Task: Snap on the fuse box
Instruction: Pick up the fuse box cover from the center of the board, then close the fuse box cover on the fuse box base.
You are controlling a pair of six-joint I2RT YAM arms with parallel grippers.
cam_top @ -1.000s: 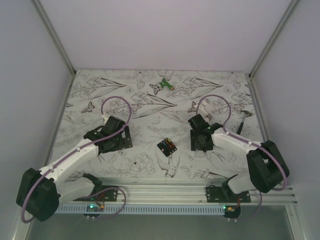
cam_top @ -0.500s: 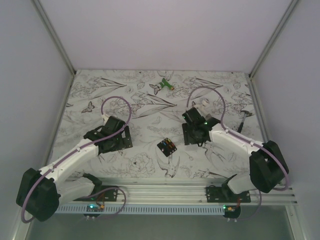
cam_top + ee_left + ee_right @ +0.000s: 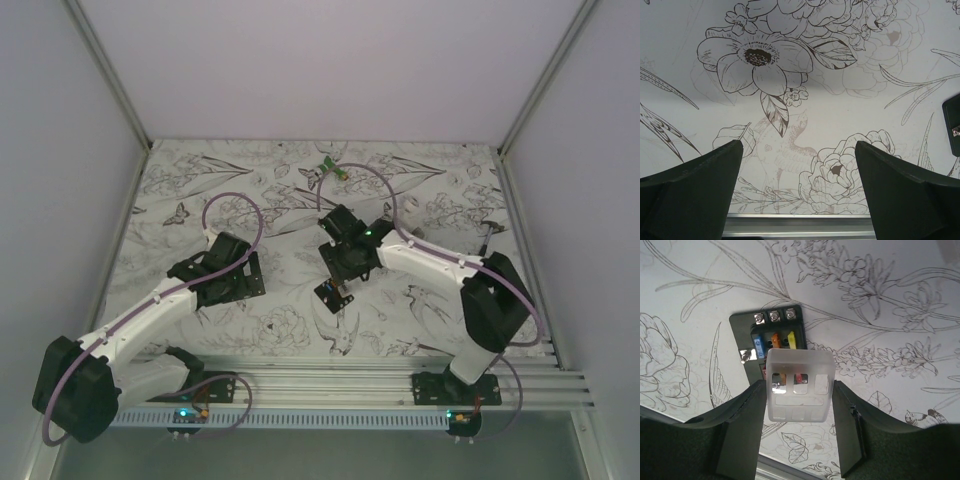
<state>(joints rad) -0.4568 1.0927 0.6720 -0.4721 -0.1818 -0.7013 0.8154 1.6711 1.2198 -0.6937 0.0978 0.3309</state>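
Gripping translucent white rectangular plastic cover [image 3: 799,402]: right hand [image 3: 799,390] | flat black plastic fuse box [image 3: 767,327] at cover's 12 o'clock | left hand [image 3: 799,165] released

A table [image 3: 250,170] fills the floor of the enclosure, covered in white sheeting printed with grey line drawings of flowers, leaves, birds and butterflies. Plain pale panels close it in: a back wall [image 3: 330,70], a left wall [image 3: 50,200] and a right wall [image 3: 595,200]. Aluminium posts [image 3: 108,72] slant up from the rear corners. A grooved aluminium rail [image 3: 330,380] runs along the near edge. The light is soft and even.
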